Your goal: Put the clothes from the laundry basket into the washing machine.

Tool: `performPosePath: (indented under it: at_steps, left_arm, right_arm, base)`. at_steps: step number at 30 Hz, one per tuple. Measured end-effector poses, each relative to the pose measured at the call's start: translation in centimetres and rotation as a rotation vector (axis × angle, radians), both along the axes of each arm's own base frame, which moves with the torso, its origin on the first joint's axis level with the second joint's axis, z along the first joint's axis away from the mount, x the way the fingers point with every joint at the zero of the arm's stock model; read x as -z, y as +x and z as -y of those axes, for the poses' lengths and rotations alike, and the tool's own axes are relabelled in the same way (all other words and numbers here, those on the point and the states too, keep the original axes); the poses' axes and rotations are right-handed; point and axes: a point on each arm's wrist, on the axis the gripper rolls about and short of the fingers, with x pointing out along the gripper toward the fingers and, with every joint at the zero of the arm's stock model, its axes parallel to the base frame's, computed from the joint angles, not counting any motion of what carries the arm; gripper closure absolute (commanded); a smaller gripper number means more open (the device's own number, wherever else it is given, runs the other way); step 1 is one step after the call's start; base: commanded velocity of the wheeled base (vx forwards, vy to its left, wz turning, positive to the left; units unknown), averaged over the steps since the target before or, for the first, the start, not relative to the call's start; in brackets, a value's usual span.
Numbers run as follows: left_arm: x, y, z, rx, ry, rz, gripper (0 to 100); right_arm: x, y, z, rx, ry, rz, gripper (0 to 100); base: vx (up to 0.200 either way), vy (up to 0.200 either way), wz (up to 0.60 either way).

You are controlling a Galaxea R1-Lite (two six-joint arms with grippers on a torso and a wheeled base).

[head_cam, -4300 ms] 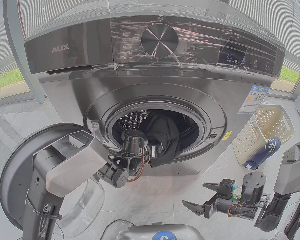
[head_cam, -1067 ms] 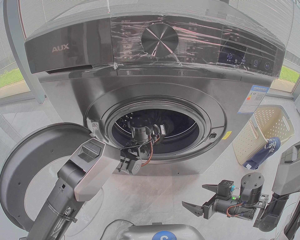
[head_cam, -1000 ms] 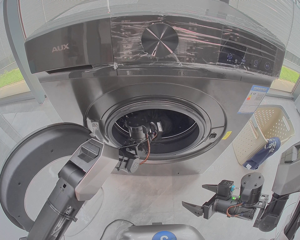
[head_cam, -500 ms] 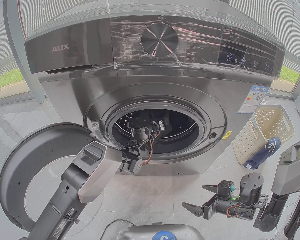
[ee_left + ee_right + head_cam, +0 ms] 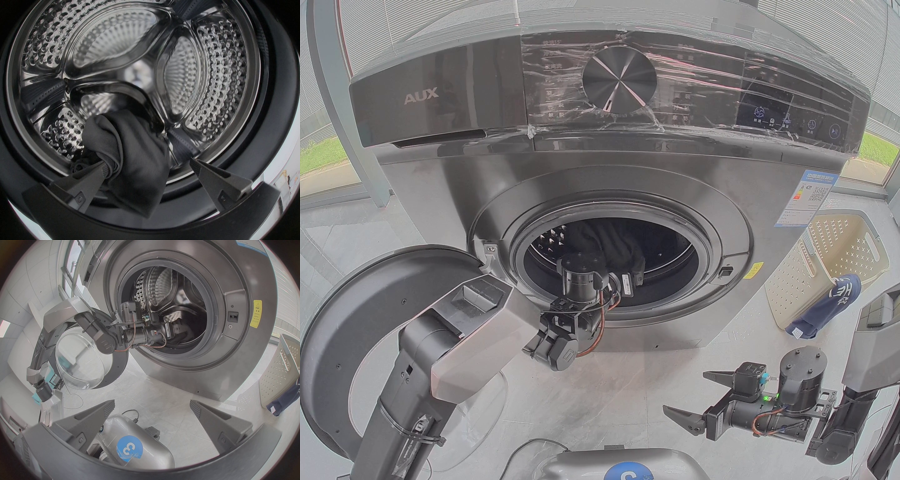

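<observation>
1. Closest to me, the right gripper [image 5: 685, 394] hangs low over the pale floor [image 5: 625, 387] with its jaws spread wide and nothing between them.
2. Farther in, the left gripper [image 5: 147, 162] sits at the mouth of the washing machine [image 5: 456, 181]. Its jaws are also wide apart. One finger [image 5: 93, 178] touches a fold of the dark garment [image 5: 134, 156], and the other finger stands free of it.
3. The dark garment lies bunched inside the drum [image 5: 218, 62], low against the perforated wall, with one flap sagging toward the front rim. The round door [image 5: 337, 325] is swung fully open on the robot's left.
4. About four seconds ago that garment drooped out over the rim of the opening with the left gripper against it. It is now all inside. Half a second ago the left wrist was deeper in the opening, and it has since drawn back and dropped a little. The right arm has barely shifted.
5. To the right, the laundry basket [image 5: 844, 250] is tipped on its side against the machine, and a blue garment [image 5: 831, 303] with white print spills over its edge, just as before.
6. There is a small yellow sticker [image 5: 754, 270] beside the door latch and a blue-and-white label [image 5: 807, 199] higher up on the front. Their print is too small to read. Above them, clear film covers the panel around the dial [image 5: 619, 80].
</observation>
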Motion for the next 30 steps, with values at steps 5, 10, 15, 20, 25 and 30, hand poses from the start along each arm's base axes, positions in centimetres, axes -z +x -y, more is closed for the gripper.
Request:
performPosePath:
  at_steps: [5, 10, 15, 20, 25, 30]
  left_arm:
    - [1.6, 0.3, 0.0, 0.015, 0.04, -0.009, 100]
    - [1.6, 1.5, 0.1, 0.01, 0.02, 0.026, 100]
    - [-0.4, 3.0, 0.6, -0.011, -0.07, 0.124, 100]
    - [-1.5, 4.4, 0.3, -0.052, -0.157, 0.208, 100]
    - [-1.0, 4.8, 0.3, -0.058, -0.165, 0.218, 100]
    - [-0.8, 4.8, 0.4, -0.056, -0.17, 0.214, 0]
  right_arm:
    - [0.0, 0.0, -0.1, -0.003, 0.0, 0.001, 0]
    - [0.0, 0.0, -0.1, -0.004, 0.0, 0.001, 0]
    - [0.0, 0.0, -0.1, -0.004, 0.001, 0.001, 0]
    - [0.0, 0.0, -0.1, -0.004, 0.0, 0.0, 0]
    - [0.2, 0.0, -0.1, -0.004, -0.004, -0.005, 0]
    - [0.3, 0.0, -0.2, -0.005, -0.007, -0.009, 0]
  base:
    - [0.0, 0.0, 0.0]
    - [0.0, 0.0, 0.0]
    - [0.0, 0.0, 0.0]
    - [0.0, 0.0, 0.0]
    - [0.0, 0.0, 0.0]
    - [0.0, 0.0, 0.0]
